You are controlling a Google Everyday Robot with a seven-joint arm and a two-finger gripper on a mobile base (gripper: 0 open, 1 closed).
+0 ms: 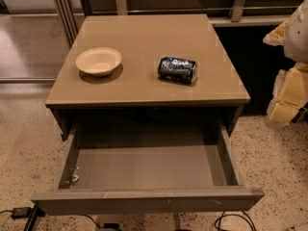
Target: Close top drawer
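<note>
The top drawer point(147, 201) of a grey-brown cabinet is pulled far out toward me, its plain handle-less front panel lowest in view. Its inside is bare apart from a small pale scrap point(73, 179) in the front left corner. The gripper point(288, 97) shows only as pale yellow and white parts at the right edge. It hangs beside the cabinet's right side, above the floor and apart from the drawer.
On the cabinet top point(144, 88) stand a cream bowl point(98, 60) at the left and a dark blue can point(177, 70) lying on its side at the right. Black cables point(231, 220) lie on the speckled floor below the drawer front. A rail and shelf run behind the cabinet.
</note>
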